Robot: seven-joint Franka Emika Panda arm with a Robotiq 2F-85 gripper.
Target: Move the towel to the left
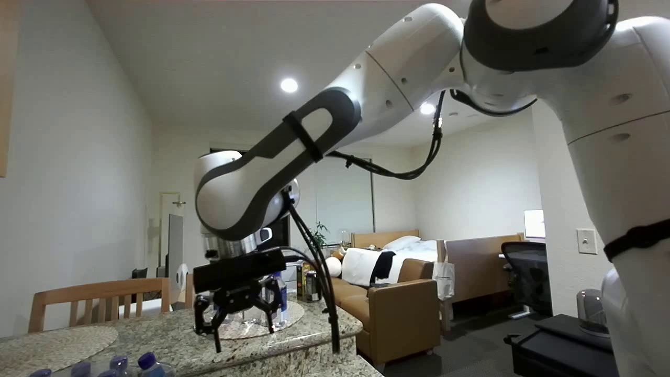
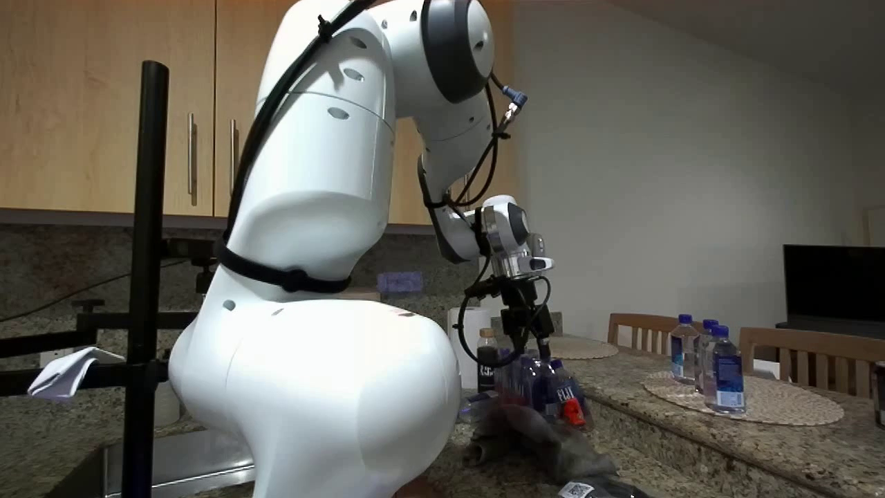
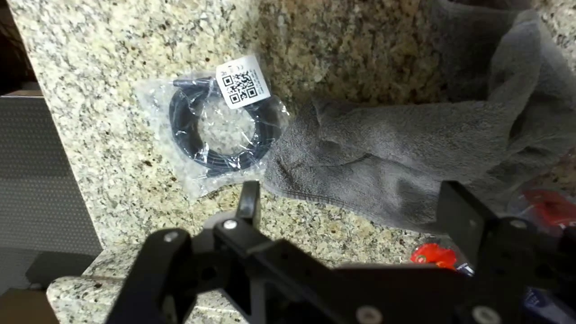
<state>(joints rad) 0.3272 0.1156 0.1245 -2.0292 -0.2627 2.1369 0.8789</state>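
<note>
Wrist view: the tool [image 3: 351, 200] I operate remotely shows at the near side, its two fingers [image 3: 249, 200] spread wide. The gray towel [image 3: 405, 139] lies rumpled on the tabletop [image 3: 112, 112], filling much of the right half; its left end meets a clear bag [image 3: 220, 130] with a coiled dark cable [image 3: 186, 135] and a white label [image 3: 243, 82]. A red object [image 3: 433, 256], which I cannot identify, lies just off the towel's near edge, at near right.

In an exterior view: my arm [image 1: 387, 84] extends from the right, the tool pointing down with fingers apart, near the raised part of the tabletop; a wooden chair [image 1: 99, 289] stands at far left and a brown sofa [image 1: 403, 314] just right of centre.

In an exterior view: the towel lies in folds on the lower part of the tabletop, to the right of the arm's base, with clustered bottles [image 2: 563, 391] behind it. The tool hangs higher than the towel; I cannot judge the gap. At right, three upright bottles [image 2: 726, 373] stand on a woven placemat [image 2: 795, 408].
</note>
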